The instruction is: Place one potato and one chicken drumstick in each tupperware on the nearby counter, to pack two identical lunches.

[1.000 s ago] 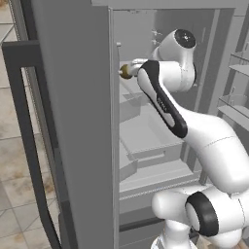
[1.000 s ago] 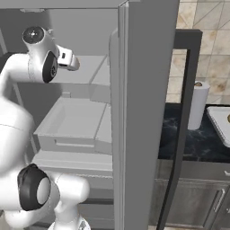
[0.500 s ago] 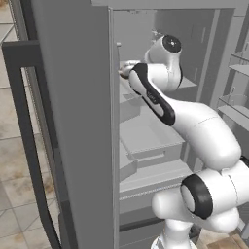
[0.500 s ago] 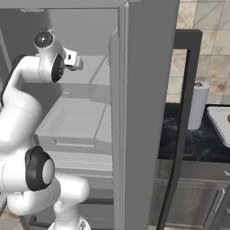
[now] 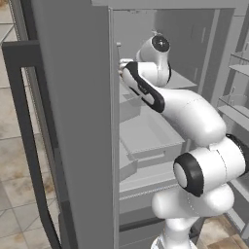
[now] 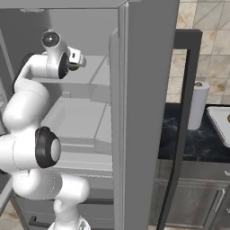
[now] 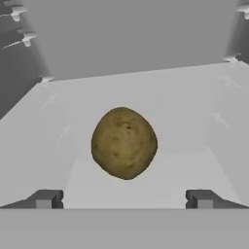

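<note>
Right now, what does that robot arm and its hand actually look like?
The arm is a chain of smooth, rounded white shells with black bands and round black caps at the joints. No loose cables show. The hand ends in two small, blocky dark grey fingertips, each with a lighter grey pad.

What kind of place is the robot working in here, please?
A kitchen, most likely: the arm reaches into an open fridge holding a potato, and a paper towel roll stands on a dark counter beside it.
</note>
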You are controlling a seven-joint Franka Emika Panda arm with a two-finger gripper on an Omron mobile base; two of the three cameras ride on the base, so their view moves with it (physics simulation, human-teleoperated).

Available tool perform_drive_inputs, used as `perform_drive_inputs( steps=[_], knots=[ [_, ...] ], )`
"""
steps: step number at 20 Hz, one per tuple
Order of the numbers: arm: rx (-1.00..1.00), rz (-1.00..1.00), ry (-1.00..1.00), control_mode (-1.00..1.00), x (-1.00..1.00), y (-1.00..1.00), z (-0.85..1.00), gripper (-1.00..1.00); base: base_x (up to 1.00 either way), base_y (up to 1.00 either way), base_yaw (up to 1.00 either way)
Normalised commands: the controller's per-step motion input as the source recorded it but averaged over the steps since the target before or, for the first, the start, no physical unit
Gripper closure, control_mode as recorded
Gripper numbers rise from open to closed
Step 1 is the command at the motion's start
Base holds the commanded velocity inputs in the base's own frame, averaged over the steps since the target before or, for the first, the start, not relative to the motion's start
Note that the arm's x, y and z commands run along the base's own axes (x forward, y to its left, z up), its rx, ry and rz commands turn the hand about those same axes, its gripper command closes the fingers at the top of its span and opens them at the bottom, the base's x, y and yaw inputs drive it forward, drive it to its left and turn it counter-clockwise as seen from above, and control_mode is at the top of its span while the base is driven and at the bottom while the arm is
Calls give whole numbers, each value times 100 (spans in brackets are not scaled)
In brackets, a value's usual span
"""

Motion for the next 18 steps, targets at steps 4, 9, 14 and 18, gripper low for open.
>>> perform_drive_inputs(
  steps=[4,9,14,18],
  knots=[
    [0,0,0,-100,48,13,-4,-100,0,0,0],
    [0,0,0,-100,40,12,-8,-100,0,0,0],
    [0,-4,0,-100,10,0,-12,-100,0,0,0],
    [0,-7,0,-100,0,0,-17,-100,0,0,0]
  ],
)
